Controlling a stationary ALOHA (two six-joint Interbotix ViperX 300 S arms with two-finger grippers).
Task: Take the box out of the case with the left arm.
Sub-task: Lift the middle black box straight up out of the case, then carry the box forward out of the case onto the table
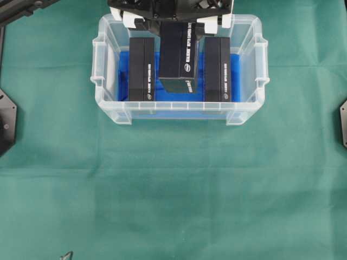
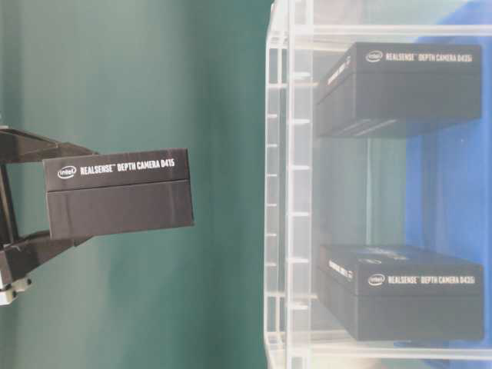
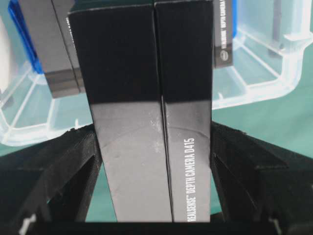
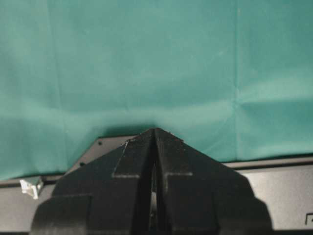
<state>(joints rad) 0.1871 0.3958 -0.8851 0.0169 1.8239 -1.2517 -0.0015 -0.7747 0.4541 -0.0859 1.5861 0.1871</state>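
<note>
The left pincer (image 3: 154, 196) is pinching the box (image 3: 146, 112), its two black fingers pressed against the box's long sides, with the box sticking out ahead of the fingertips. Seen from overhead, the held box (image 1: 178, 57) hangs above the middle of the case (image 1: 179, 115), raised over the blue floor. In the table-level view the box (image 2: 119, 192) is wholly clear of the clear plastic wall, so the lift out of the tub looks largely done. Two more black boxes rest on the blue lining inside the case, one to either side of the pincer's load (image 1: 142, 69) (image 1: 218, 69), untouched. What appears to be left is carrying the box away from above the tub, setting it on the green desk (image 1: 173, 189) and letting go. The right pincer (image 4: 155, 142) is pressed together, holding nothing, parked over bare green cloth well apart from the case.
</note>
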